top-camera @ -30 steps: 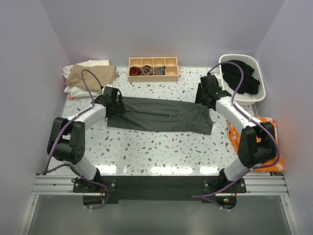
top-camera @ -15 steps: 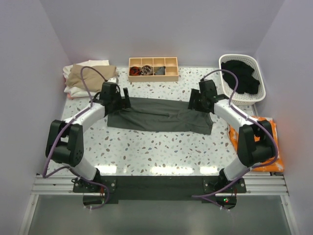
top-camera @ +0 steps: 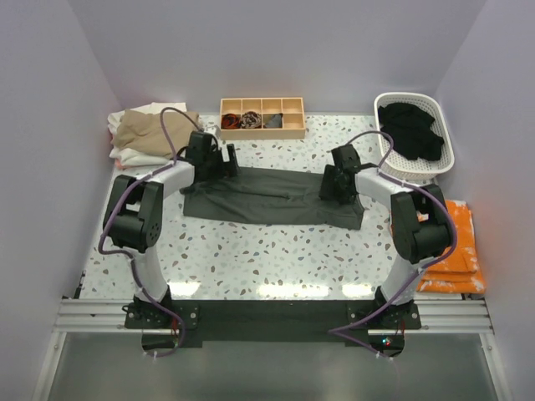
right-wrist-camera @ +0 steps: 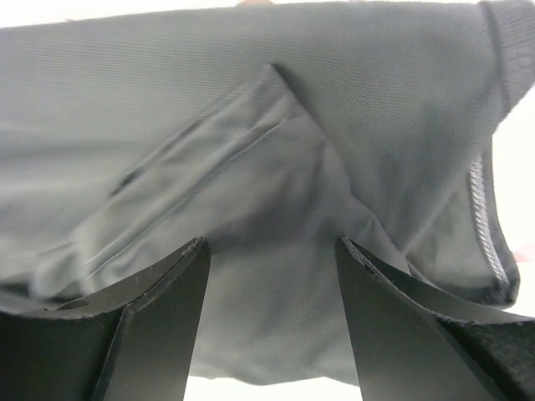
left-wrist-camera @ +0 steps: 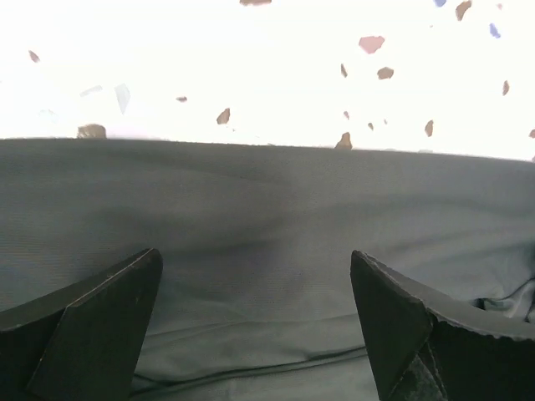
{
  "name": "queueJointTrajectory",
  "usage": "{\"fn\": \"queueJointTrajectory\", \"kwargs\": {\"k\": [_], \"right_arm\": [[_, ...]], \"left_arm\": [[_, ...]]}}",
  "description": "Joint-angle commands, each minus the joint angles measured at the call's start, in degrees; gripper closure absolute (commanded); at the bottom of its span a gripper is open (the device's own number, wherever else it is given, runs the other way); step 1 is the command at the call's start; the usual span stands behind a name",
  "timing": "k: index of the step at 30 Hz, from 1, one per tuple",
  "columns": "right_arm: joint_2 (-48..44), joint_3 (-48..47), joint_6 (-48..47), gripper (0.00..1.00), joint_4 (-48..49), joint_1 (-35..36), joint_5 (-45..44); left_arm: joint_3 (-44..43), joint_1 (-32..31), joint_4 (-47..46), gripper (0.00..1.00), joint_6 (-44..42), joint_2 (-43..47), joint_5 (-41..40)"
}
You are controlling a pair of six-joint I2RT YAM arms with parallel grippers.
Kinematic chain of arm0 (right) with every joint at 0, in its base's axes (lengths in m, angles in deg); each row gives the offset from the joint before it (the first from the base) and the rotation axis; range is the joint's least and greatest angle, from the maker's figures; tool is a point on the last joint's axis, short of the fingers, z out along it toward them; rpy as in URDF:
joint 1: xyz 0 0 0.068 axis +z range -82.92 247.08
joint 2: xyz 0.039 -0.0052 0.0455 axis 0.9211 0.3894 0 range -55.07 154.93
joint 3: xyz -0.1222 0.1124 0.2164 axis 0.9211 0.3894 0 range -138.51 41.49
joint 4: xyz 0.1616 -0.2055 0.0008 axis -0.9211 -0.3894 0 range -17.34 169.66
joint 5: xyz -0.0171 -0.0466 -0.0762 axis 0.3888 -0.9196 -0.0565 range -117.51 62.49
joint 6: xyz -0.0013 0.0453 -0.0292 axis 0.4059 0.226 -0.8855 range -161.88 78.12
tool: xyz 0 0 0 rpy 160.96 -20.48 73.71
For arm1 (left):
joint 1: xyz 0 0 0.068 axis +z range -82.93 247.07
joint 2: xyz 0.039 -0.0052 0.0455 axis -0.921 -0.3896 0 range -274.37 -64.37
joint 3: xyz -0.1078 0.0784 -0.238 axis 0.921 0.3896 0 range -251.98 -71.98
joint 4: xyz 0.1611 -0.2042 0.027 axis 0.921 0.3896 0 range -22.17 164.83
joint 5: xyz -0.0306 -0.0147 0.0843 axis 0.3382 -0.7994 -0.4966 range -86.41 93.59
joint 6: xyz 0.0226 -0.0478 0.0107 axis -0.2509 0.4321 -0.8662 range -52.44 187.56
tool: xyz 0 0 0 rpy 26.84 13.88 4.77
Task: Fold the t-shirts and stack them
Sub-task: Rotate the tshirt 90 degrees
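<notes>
Charcoal-grey t-shirt [top-camera: 272,196] lies flat on the terrazzo table [top-camera: 276,251], folded into a long band whose long axis runs left to right across the middle of the table, its ends pointing at the two side walls; which end carries the collar cannot be told. The left gripper [top-camera: 227,160] hangs over the band's far left corner, and its wrist view shows the left gripper [left-wrist-camera: 253,255] spread fully wide with smooth cloth below and nothing between its fingers. The right gripper [top-camera: 330,185] sits over the band's right end; seen from its wrist, the right gripper [right-wrist-camera: 269,244] is parted about two-thirds, rumpled layers of the shirt showing through the gap, unpinched, with a stitched hem [right-wrist-camera: 483,217] just to one side. At the far left corner a tan shirt [top-camera: 150,129] tops a folded pile of white ones. A black shirt [top-camera: 410,129] fills the white basket [top-camera: 380,104] at the far right. A wooden compartment tray [top-camera: 262,127] stands at the back edge, and orange cloth [top-camera: 456,251] lies by the right arm.
</notes>
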Motion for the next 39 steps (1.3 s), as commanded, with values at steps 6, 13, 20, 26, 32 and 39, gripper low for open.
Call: {"fn": "queueJointTrajectory", "kwargs": {"k": [6, 13, 20, 26, 32, 39], "right_arm": [[10.2, -11.6, 0.4, 0.34, -5.4, 0.0, -3.7], [19.9, -25.0, -0.8, 0.34, -10.0, -0.1, -5.6], [31.9, -45.4, -3.5, 0.34, -13.7, 0.2, 4.1], [43.9, -63.4, -7.2, 0.34, -17.0, 1.0, 26.8], [30.0, -52.4, -7.4, 0.32, -2.8, -0.8, 30.3], [4.6, -33.3, -10.8, 0.29, -0.9, -2.2, 16.9]], "left_arm": [[9.4, -7.7, 5.9, 0.0, 1.2, 2.7, 0.3], [23.6, -17.9, 4.3, 0.0, 9.6, 12.4, 4.6], [41.2, -26.2, 4.0, 0.0, 19.3, 28.1, 11.7], [41.5, -36.0, 5.1, 0.0, 22.2, 34.8, 20.3], [23.1, -36.7, 17.5, 0.0, 14.3, 35.6, 4.8], [7.7, -25.9, 12.8, 0.0, 3.5, 29.0, -2.9]]}}
